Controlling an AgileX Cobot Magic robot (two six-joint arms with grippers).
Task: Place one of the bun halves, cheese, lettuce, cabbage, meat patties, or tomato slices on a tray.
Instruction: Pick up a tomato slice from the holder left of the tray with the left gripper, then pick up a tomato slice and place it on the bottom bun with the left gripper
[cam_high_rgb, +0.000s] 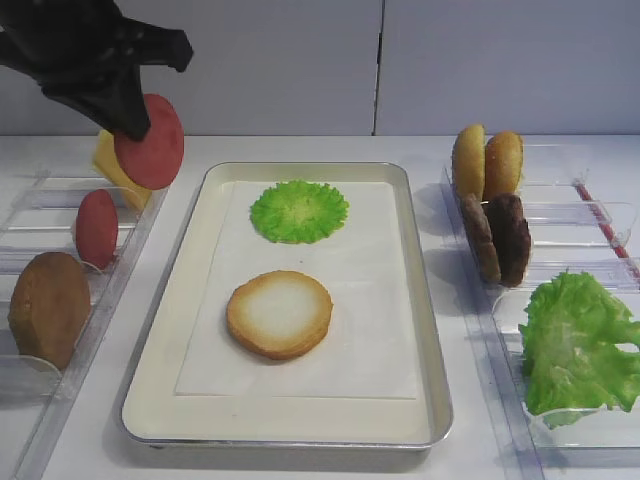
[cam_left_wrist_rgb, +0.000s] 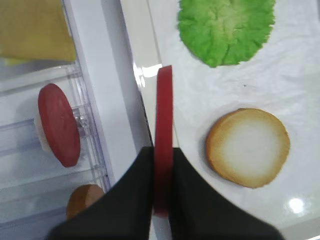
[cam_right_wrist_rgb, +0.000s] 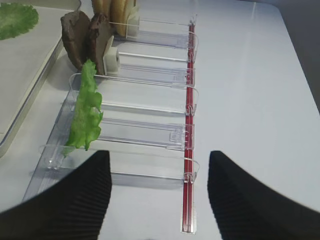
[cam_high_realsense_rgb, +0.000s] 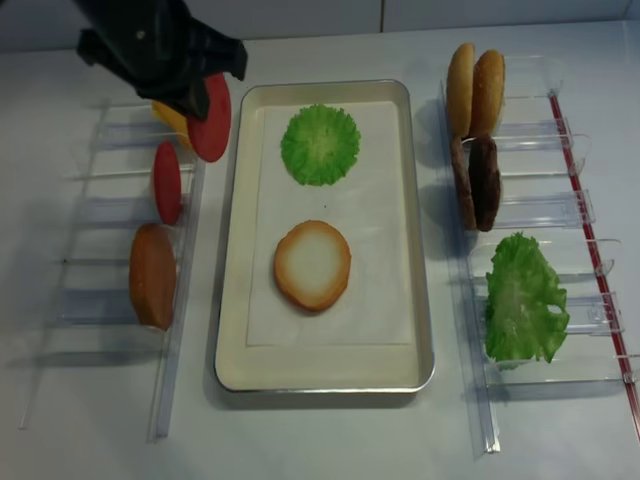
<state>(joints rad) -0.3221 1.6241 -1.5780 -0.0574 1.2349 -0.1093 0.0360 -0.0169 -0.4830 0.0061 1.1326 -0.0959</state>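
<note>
Above tray L edge, left hand clamped on flat red tomato slice, edge-on.

Matte black arms, ribbed black fingers

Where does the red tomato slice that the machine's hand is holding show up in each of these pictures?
Exterior high: held tomato slice upper left, gripped upright, left of the tray.
Right wrist: not in view.
Left wrist: centre, edge-on between the left hand's fingers.
Exterior high (realsense): upper left, beside the tray's corner.
Shared landmark: the round green leaf on the tray.
</note>
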